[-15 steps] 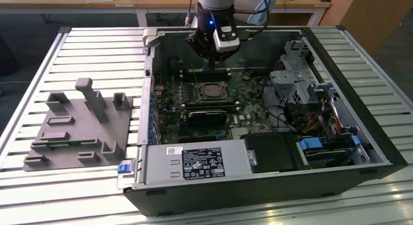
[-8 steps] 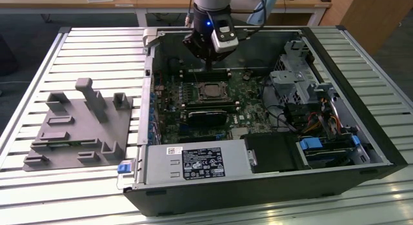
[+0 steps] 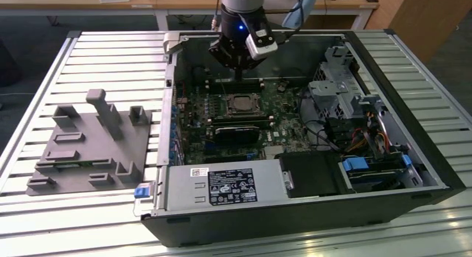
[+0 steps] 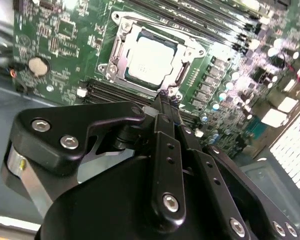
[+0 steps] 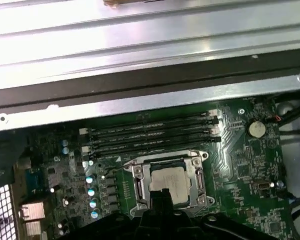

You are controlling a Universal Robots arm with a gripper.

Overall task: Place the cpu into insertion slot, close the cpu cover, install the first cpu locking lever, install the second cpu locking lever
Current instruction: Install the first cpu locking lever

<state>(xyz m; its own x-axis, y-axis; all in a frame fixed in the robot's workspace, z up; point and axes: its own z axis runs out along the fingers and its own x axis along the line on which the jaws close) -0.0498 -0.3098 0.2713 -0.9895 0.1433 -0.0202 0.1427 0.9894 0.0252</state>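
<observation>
The cpu [image 4: 150, 60] lies flat in the insertion slot [image 4: 182, 74] on the green circuit board [image 4: 65, 35], and the cpu cover [image 4: 119, 47] lies down around it like a frame (its large cut-out shows the chip's grey top). The gripper [image 4: 165, 96] hangs just beside one edge of the cover, fingers pressed together and holding nothing. Whether the cover is latched down I cannot tell from here. The risk: the narrow tip slipping under a sideways push and scraping the board or striking the memory slots [image 5: 150, 135] nearby.
</observation>
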